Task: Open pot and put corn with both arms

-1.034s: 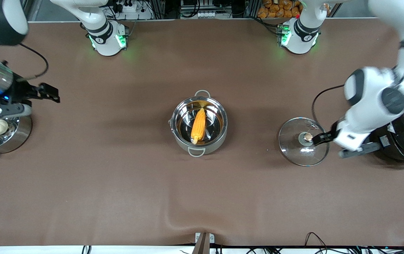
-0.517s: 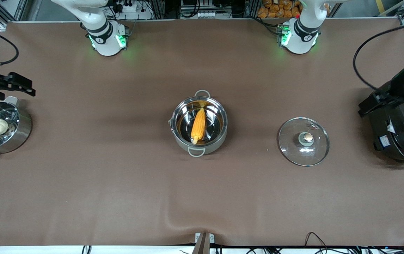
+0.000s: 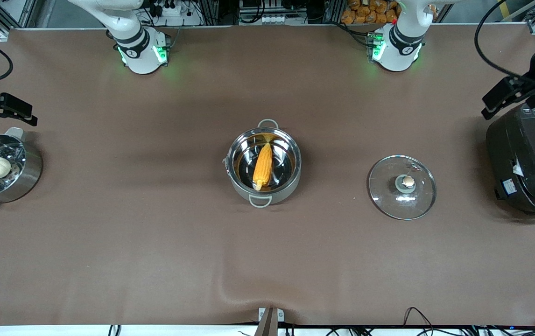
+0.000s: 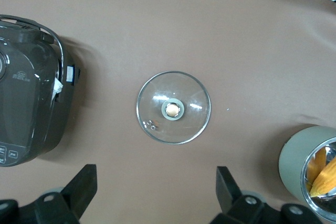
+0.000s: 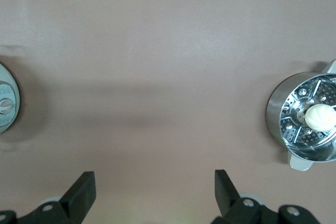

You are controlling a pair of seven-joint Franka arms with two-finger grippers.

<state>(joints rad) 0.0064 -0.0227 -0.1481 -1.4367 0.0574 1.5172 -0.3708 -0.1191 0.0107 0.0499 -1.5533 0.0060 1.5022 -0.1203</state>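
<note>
Corn (image 3: 263, 166) in lidless pot (image 3: 263, 187), both arms' fingers spread, at table ends.

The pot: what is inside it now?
In the pot lies one corn; the lid rests on the table beside it. The pot floor under the corn is hidden.

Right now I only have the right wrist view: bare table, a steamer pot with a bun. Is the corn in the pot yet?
Observer: Yes. The corn lies inside the open pot at mid-table.
Operator: Where is the lid?
Observer: The glass lid lies flat on the table, beside the pot toward the left arm's end.
Operator: Is the left gripper holding anything?
Observer: No. The left gripper is open and empty, over the black cooker.
</note>
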